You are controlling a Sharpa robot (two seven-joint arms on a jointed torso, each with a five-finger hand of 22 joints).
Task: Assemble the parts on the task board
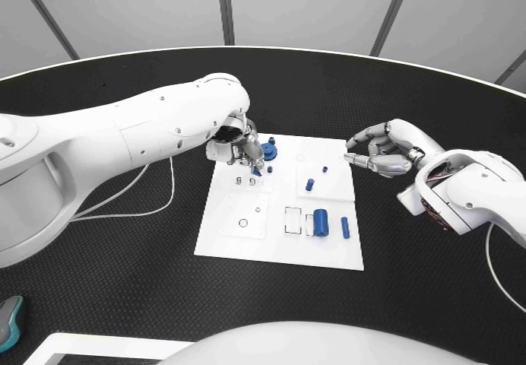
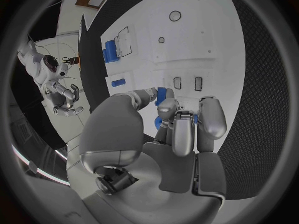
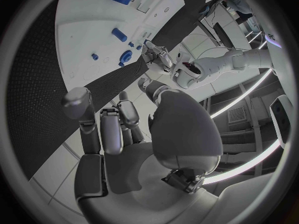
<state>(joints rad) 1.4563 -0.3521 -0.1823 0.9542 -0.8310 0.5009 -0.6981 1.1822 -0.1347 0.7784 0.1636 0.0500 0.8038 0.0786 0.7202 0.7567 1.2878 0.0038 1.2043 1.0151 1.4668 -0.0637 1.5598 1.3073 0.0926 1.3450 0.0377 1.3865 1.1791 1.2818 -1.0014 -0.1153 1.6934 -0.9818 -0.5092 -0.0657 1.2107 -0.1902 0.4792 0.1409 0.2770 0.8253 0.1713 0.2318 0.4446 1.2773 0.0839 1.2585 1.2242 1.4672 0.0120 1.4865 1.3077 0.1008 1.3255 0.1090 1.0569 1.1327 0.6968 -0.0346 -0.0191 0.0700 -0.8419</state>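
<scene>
The white task board (image 1: 230, 228) lies mid-table. My left hand (image 1: 233, 144) hovers over its far left corner and pinches a small blue part (image 2: 163, 93) between thumb and fingers, just above two small slots (image 2: 177, 82). Beside the hand a round blue part (image 1: 270, 150) stands on the board. A large blue cylinder (image 1: 320, 222), a short blue pin (image 1: 345, 227) and a small peg (image 1: 310, 184) are on the board's right half. My right hand (image 1: 384, 150) hangs off the board's far right corner, fingers loosely curled and apart, holding nothing.
White cables (image 1: 143, 190) trail across the black table at the left. A teal object (image 1: 9, 323) and a white tray edge (image 1: 99, 348) sit at the near left corner. The table's curved far rim (image 1: 263, 50) runs behind both arms.
</scene>
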